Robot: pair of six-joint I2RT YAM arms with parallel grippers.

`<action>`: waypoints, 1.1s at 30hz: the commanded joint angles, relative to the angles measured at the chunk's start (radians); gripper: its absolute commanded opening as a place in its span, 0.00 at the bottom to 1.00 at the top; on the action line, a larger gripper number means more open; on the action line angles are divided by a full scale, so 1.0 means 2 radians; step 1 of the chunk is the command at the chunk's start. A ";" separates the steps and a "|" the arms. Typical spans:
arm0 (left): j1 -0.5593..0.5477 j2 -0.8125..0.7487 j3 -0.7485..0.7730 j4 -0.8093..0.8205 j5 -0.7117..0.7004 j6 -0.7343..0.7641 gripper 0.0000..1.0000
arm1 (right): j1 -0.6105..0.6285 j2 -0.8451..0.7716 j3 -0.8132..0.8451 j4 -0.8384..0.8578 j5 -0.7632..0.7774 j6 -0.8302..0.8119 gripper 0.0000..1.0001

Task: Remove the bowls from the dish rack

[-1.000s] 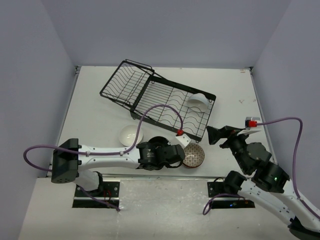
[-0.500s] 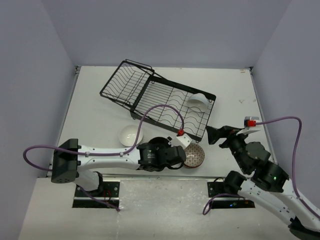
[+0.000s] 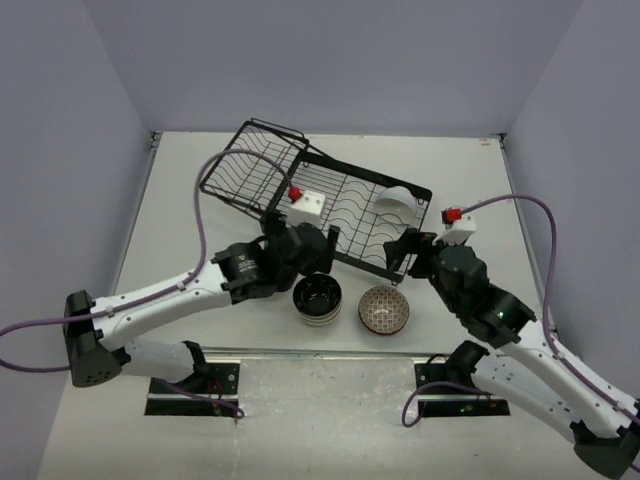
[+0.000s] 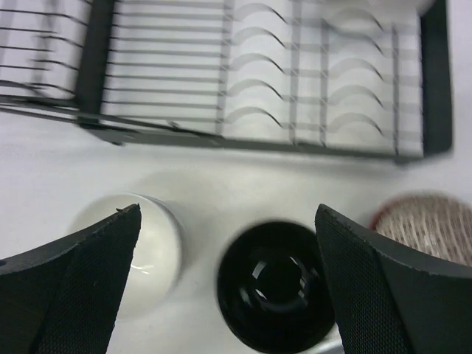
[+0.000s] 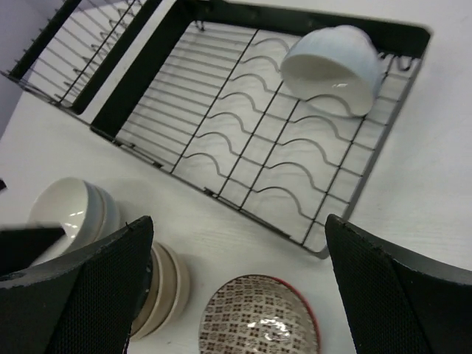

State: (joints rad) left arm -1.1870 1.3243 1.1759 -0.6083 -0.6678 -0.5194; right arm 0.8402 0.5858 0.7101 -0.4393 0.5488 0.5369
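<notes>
One white bowl (image 5: 332,70) is sitting alone in the dish rack (image 5: 136,74), at the upper right of the R wrist view. It is leaning on its side against the wavy wires, w/ its mouth facing down and left toward the camera. The right gripper (image 5: 236,225) is hovering just off the rack's near edge, jaws spread wide and gripping nothing. The bowl is therefore lying ahead of it, toward the upper right of its view, w/ only bare wire between. In the top view the bowl is showing at the rack's right end, just above the R arm's fingers. The left gripper (image 4: 227,210), likewise splayed wide and empty, is hanging over the table (image 3: 180,200) near the middle of the rack's near edge, farther from that bowl. In the lower half of the L wrist view, three bowls are sitting on the table apart from the rack: a cream bowl (image 4: 158,236) at lower left, a black bowl (image 4: 276,284) at bottom ctr and a patterned bowl (image 4: 428,225) at the right edge. Being round, the white bowl is offering no long axis, so what counts is prob. which way its rim is facing. The R arm is looking nearer and better placed for the pick.
</notes>
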 commanded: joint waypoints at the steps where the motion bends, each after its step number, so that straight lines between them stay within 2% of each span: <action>1: 0.078 -0.065 0.003 0.029 -0.042 -0.045 1.00 | -0.113 0.050 0.009 0.106 -0.155 0.057 0.99; 2: 0.099 -0.075 0.002 0.023 -0.046 -0.058 1.00 | -0.147 0.063 0.005 0.126 -0.200 0.077 0.99; 3: 0.147 -0.095 -0.002 0.022 -0.040 -0.067 1.00 | -0.177 0.077 0.002 0.142 -0.233 0.125 0.99; 4: 0.173 -0.104 -0.013 0.026 -0.031 -0.073 1.00 | -0.218 0.094 -0.002 0.171 -0.257 0.146 0.99; 5: 0.201 -0.114 -0.018 0.026 -0.021 -0.076 1.00 | -0.232 0.126 -0.005 0.183 -0.269 0.171 0.99; 6: 0.247 -0.130 -0.022 0.023 -0.005 -0.076 1.00 | -0.241 0.140 -0.008 0.194 -0.262 0.226 0.99; 9: 0.301 -0.155 -0.032 -0.021 -0.020 -0.084 1.00 | -0.265 0.189 -0.024 0.216 -0.209 0.335 0.99; 14: 0.320 -0.211 -0.053 -0.086 -0.053 -0.087 1.00 | -0.268 0.231 -0.061 0.285 -0.169 0.467 0.99; 17: 0.319 -0.262 -0.071 -0.070 -0.005 -0.030 1.00 | -0.267 0.276 -0.090 0.354 -0.165 0.557 0.97; 21: 0.319 -0.285 -0.110 -0.042 0.026 0.016 1.00 | -0.251 0.319 -0.117 0.434 -0.116 0.638 0.95; 25: 0.319 -0.307 -0.170 0.000 0.018 0.026 1.00 | -0.246 0.393 -0.113 0.511 -0.083 0.665 0.93; 28: 0.319 -0.309 -0.175 0.010 0.035 0.030 1.00 | -0.246 0.423 -0.098 0.541 -0.079 0.659 0.92; 33: 0.320 -0.307 -0.186 0.029 0.081 0.044 1.00 | -0.246 0.472 -0.064 0.545 -0.063 0.653 0.91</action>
State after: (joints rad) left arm -0.5560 0.7177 0.8131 -0.6365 -0.5747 -0.4808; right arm 0.3462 1.4883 0.5304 0.6006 0.3500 1.8107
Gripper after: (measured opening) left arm 0.997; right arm 0.917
